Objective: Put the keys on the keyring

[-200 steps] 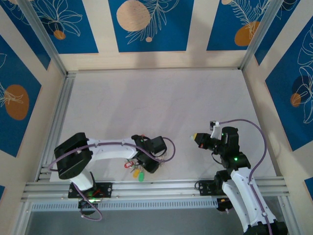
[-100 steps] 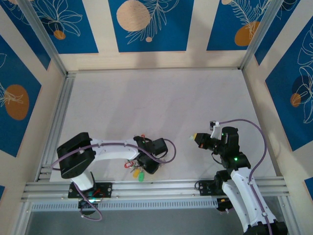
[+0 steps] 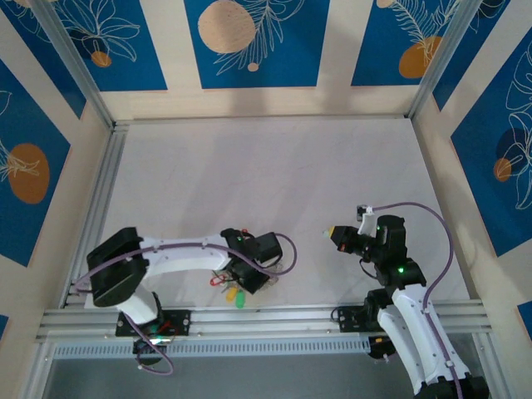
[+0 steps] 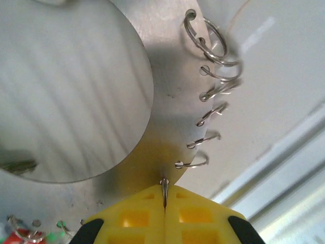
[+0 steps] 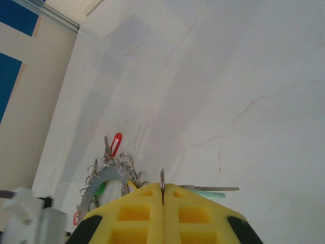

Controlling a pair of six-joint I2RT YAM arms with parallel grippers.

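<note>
L hand (image 4: 163, 199): yellow fingers pressed together, pinching a small wire loop on the flat grey metal keyring (image 4: 167, 117) at its rim. Small silver wire loops (image 4: 216, 44) run along the rim from 12 to 5 o'clock. In the top view the ring sits at approx 7 o'clock on the pale counter (image 3: 274, 174), near the front rail, w/ the red-headed key (image 3: 219, 280), yellow-headed key (image 3: 233, 293) and green-headed key (image 3: 240, 302) fanned beside it.

R hand (image 5: 163, 195): held at approx 5 o'clock of the counter, well apart from the ring and closed on a thin metal loop seen edge-on. The pale mint-headed silver key (image 5: 207, 193) sticks out at 3 o'clock. It's prob. hanging off that loop, but the join is hidden.

Handling: the ring looks like a stiff, light, slick plate, so it won't flex but could pivot or slip in an edge pinch. Best hold is bare rim btwn loops, not a loop as now. The keys are tiny and light and will swing on their loops. The plastic head gives better friction than the wire.

Vs 1 s ago: L fingers have gone from part-open to clamped on a wire loop at the rim, and the L elbow has swung slightly toward 9 o'clock. The key cluster has barely moved. R arm and hand are unchanged.
</note>
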